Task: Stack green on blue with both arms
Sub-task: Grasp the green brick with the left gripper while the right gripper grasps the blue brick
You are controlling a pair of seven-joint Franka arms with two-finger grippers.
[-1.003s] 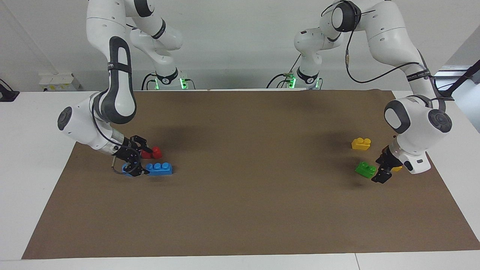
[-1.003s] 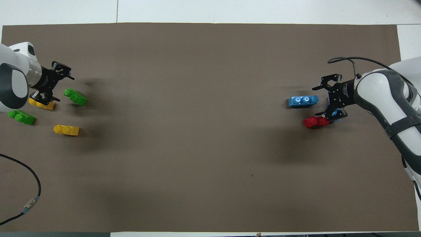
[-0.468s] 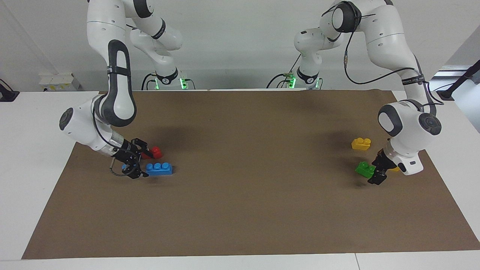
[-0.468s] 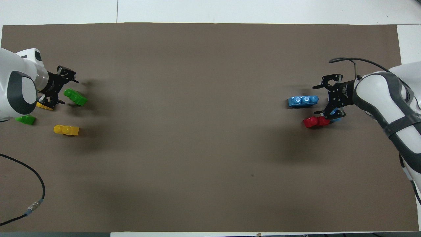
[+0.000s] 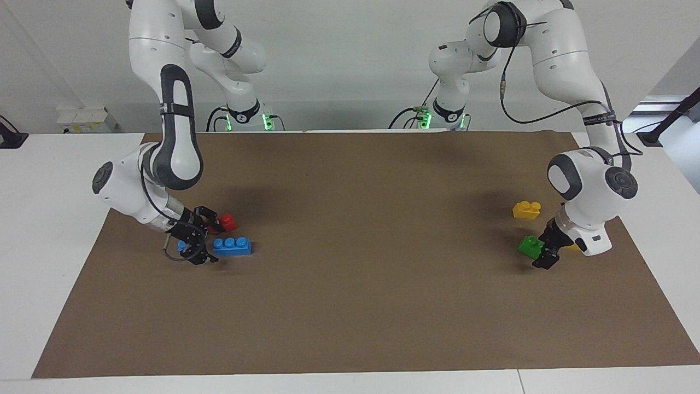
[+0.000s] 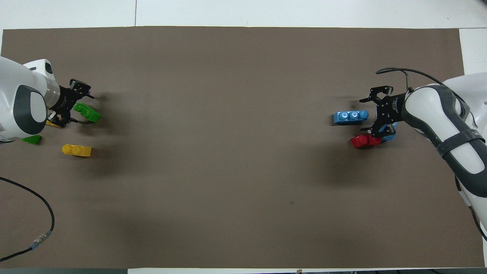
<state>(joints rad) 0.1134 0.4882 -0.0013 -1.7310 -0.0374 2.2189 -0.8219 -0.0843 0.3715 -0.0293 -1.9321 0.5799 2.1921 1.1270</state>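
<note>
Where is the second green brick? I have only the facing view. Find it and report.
Observer: The overhead view shows it. The second green brick lies at the left arm's end of the table, nearer to the robots than the first green brick, and is half covered by the left arm.
Operator: Now check the left gripper's line on the first one.
Observer: From above, the left gripper is open, and the end of the first green brick shows between its fingers.
</note>
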